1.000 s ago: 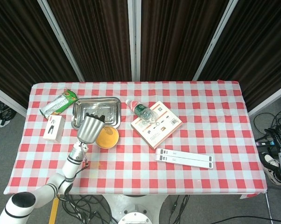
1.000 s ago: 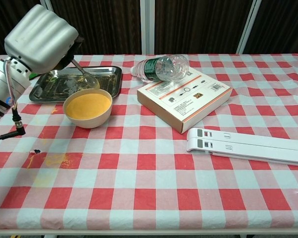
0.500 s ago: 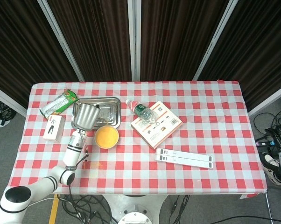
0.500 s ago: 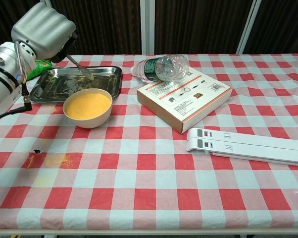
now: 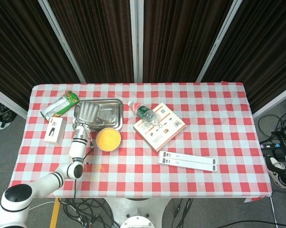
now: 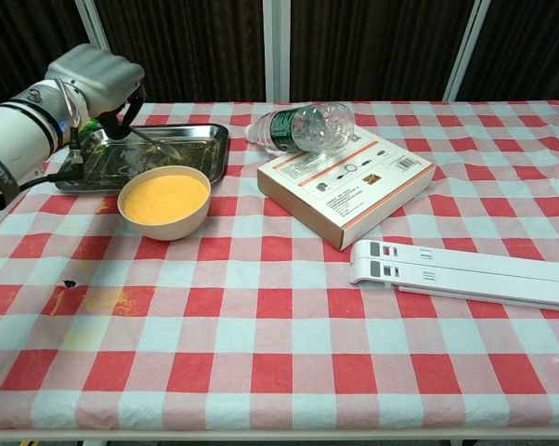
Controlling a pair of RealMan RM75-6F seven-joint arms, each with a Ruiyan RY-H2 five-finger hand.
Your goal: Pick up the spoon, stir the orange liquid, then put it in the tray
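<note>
My left hand (image 6: 94, 79) hovers over the left end of the steel tray (image 6: 210, 139) and pinches the handle of the metal spoon (image 6: 154, 144). The spoon slopes down to the right, and its tip is low inside the tray, at or just above the floor. In the head view the left hand (image 5: 86, 113) covers the tray's (image 5: 112, 116) left half and hides all but the spoon's end. The bowl of orange liquid (image 6: 164, 200) stands just in front of the tray, also seen as the bowl (image 5: 108, 139) from above. My right hand shows at the right edge of the head view.
A plastic bottle (image 6: 303, 125) lies against an orange-and-white box (image 6: 349, 181) right of the tray. A white folded stand (image 6: 465, 274) lies front right. A green snack packet (image 5: 60, 107) and a small white box (image 5: 54, 130) sit left of the tray. Orange spill stains (image 6: 98, 299) mark the cloth.
My left hand has carried the spoon from above the bowl back and left over the tray and lowered it, so the spoon's tip is now down in the tray.
</note>
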